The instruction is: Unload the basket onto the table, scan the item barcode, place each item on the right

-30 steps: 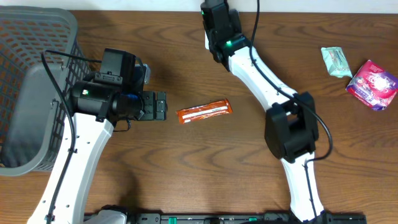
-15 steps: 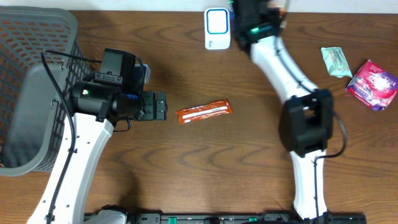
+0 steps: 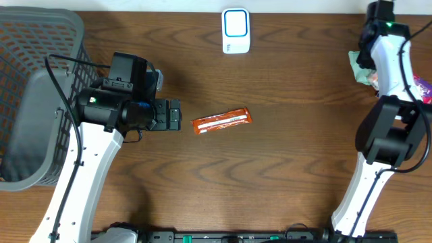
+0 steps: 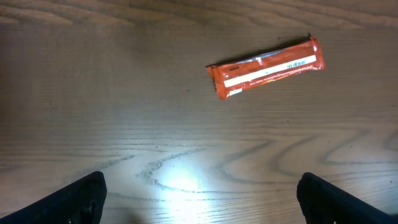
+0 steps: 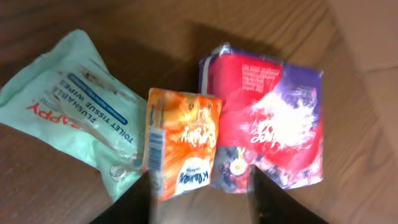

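A white and blue scanner (image 3: 236,30) stands at the table's far edge. An orange-red bar wrapper (image 3: 222,121) lies mid-table, printed side up, also in the left wrist view (image 4: 267,67). My left gripper (image 3: 174,115) hovers just left of it, open and empty (image 4: 202,202). My right gripper (image 3: 379,12) is at the far right corner. In its wrist view an orange snack packet (image 5: 183,140) sits between the spread fingers (image 5: 199,199), close to the left finger and clear of the right one. The jaws stand wider than the packet.
A mint wipes pack (image 5: 68,106) and a red-purple pack (image 5: 273,118) lie either side of the orange packet, at the table's right end (image 3: 364,67). A grey mesh basket (image 3: 40,27) fills the left edge.
My right arm swung from over the scanner to the far right corner carrying the orange packet, and its jaws have opened there. The left arm and the bar have not moved.
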Available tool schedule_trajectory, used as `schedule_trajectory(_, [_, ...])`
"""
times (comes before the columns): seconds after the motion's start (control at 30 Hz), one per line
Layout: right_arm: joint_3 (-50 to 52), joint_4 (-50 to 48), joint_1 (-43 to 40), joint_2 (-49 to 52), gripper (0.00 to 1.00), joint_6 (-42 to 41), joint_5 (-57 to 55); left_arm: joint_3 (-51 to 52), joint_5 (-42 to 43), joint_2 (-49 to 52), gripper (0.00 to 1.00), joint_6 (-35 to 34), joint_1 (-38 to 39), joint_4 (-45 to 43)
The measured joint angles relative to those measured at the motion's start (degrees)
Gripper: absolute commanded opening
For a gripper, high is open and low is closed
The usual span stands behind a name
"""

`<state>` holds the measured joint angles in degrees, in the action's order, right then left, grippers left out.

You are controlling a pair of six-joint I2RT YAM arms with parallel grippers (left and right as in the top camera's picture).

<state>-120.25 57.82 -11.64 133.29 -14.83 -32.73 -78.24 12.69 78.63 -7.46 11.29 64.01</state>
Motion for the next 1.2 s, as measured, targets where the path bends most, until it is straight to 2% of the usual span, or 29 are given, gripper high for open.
schedule_trajectory(0.07, [0.0, 1.18, -0.57, -0.04, 0.68, -0.7, 1.57, 0.0, 0.0, 0.0, 0.98, 0.0, 0.0, 0.02])
schedule_trajectory(0.1, [0.0, 1.88, -0.68, -0.04, 0.94, -0.92, 2.32, 0.0, 0.0, 0.02, 0.98, 0.0, 0.0, 0.02])
schedule_trajectory(0.13, [0.0, 2.6, -0.68, -0.04, 0.99, -1.09, 2.84, 0.0, 0.02, 0.02, 0.98, 0.0, 0.0, 0.0])
schedule_trajectory(0.4, [0.04, 7.37, 3.78, -3.28, 0.99, -1.51, 8.13, 0.0, 0.02, 0.0, 0.98, 0.0, 0.0, 0.02])
schedule_trajectory(0.53, [0.02, 10.29, 9.57, -11.65, 0.99, -1.51, 17.68, 0.0, 0.0, 0.02, 0.98, -0.02, 0.0, 0.02])
schedule_trajectory(0.6, [-0.13, 14.69, 13.27, -16.41, 0.99, -1.53, 26.03, 0.0, 0.0, 0.02, 0.98, -0.02, 0.0, 0.0])
schedule_trajectory(0.73, [-0.02, 18.47, 18.78, -17.88, 0.99, 2.12, 36.48, 0.0, 0.02, 0.0, 0.98, 0.0, 0.0, 0.02])
schedule_trajectory(0.9, [7.28, 13.68, 30.42, -15.41, 0.99, 13.84, 43.93, 0.0, 0.0, 0.02, 0.98, 0.0, 0.0, 0.02])
schedule_trajectory(1.07, [17.38, 3.5, 40.37, -14.73, 0.92, 20.13, 41.81, 0.0, 0.02, 0.0, 0.98, 0.0, 0.0, 0.04])
schedule_trajectory(1.17, [22.03, -2.6, 44.3, -14.62, 0.79, 20.57, 40.85, 0.0, 0.0, 0.02, 0.98, 0.0, 0.0, 0.04])
schedule_trajectory(1.2, [23.5, -4.55, 45.11, -14.62, 0.71, 19.41, 40.68, 0.0, 0.0, 0.02, 0.98, 0.0, 0.0, 0.04])
